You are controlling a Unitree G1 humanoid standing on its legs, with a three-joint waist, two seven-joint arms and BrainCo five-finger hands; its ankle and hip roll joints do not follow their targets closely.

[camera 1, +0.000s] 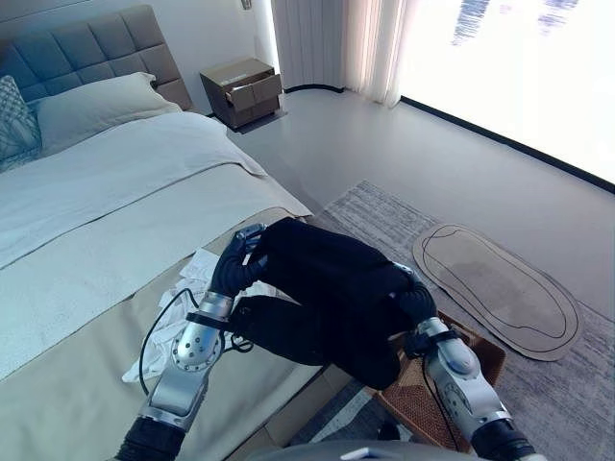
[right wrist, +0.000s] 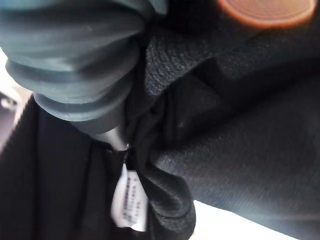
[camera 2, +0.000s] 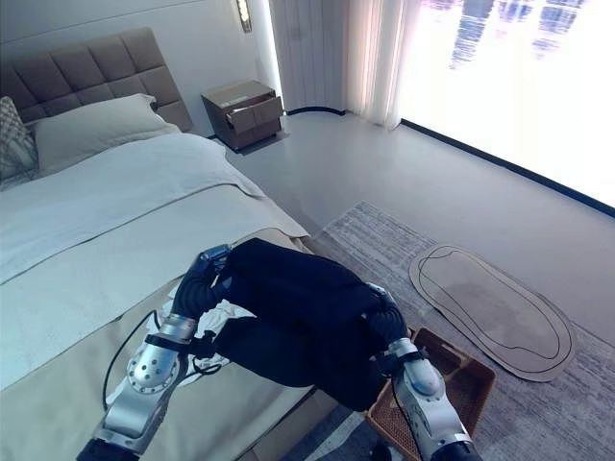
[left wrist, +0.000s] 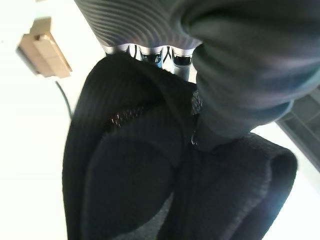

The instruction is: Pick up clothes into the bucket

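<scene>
Both robot hands, left robot hand (camera 1: 233,270) and right robot hand (camera 1: 419,305), grip the black garment (camera 1: 327,298).

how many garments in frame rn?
2. A black garment is held up between the left hand and right hand, over the bed edge and the basket. A white garment lies on the bed beneath it. More may be hidden underneath.

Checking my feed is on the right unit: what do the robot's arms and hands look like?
Two silver-grey metal arms with round joints. Dark ribbed covers wrap the wrists and backs of the left robot hand and right robot hand.
</scene>
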